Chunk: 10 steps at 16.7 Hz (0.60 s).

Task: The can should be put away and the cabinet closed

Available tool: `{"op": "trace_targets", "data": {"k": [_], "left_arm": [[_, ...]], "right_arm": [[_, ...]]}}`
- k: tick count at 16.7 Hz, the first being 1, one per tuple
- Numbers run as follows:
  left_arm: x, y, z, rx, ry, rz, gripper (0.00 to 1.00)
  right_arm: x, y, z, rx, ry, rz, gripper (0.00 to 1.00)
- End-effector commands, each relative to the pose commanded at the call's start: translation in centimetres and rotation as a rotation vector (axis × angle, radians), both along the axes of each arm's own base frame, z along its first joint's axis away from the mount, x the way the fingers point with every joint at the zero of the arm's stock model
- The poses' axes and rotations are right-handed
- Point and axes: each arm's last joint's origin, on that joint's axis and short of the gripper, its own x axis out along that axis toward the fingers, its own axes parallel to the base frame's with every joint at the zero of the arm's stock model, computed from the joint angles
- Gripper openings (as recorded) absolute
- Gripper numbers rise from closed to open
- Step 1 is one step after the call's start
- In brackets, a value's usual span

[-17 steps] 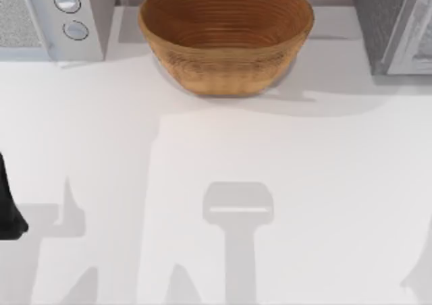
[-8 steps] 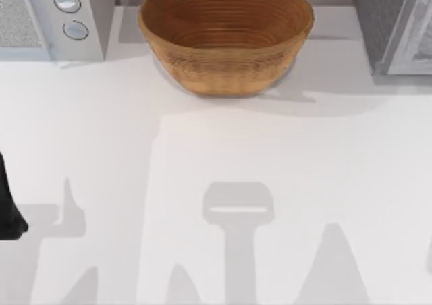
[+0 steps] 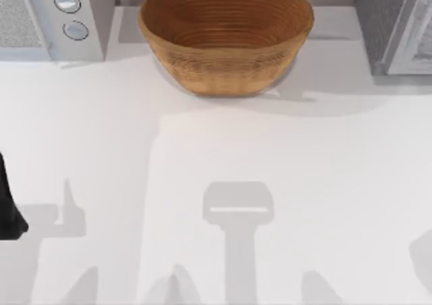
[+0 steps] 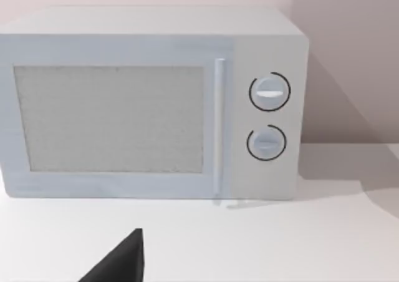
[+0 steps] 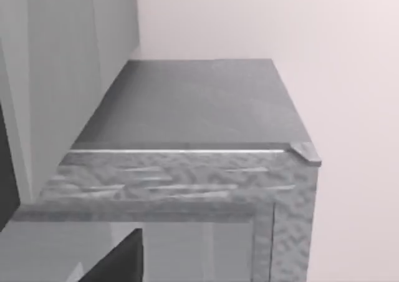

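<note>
The can is out of view. The grey cabinet (image 3: 395, 25) stands at the table's back right corner, and the right wrist view looks down on its dark top (image 5: 199, 104) from close above. One dark fingertip (image 5: 118, 260) of my right gripper shows at that view's edge. My left arm (image 3: 8, 207) is a black shape at the table's left edge. Its wrist view shows one dark fingertip (image 4: 121, 263) in front of the microwave.
A large wicker bowl (image 3: 226, 35) sits at the back centre. A white microwave (image 3: 50, 18) with two round dials (image 4: 269, 92) and a shut door fills the back left corner. Arm shadows lie across the white table (image 3: 223, 150).
The shadows at the table's front right have shifted about. The bowl, the microwave and my left arm have not moved.
</note>
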Motion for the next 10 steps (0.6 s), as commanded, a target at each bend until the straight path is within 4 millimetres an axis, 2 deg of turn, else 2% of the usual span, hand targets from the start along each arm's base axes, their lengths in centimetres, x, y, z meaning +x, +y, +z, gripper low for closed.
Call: {"op": "trace_targets", "data": {"k": [2, 6, 10], "left_arm": [[0.00, 0.00, 0.00, 0.000, 0.000, 0.000, 1.00], [0.00, 0.00, 0.00, 0.000, 0.000, 0.000, 1.00], [0.00, 0.00, 0.00, 0.000, 0.000, 0.000, 1.00]], "right_arm": [[-0.40, 0.56, 0.72, -0.006, -0.004, -0.008, 1.00], [-0.40, 0.56, 0.72, -0.006, -0.004, -0.008, 1.00], [0.35, 0.64, 0.60, 0.007, 0.001, -0.005, 1.00]]}}
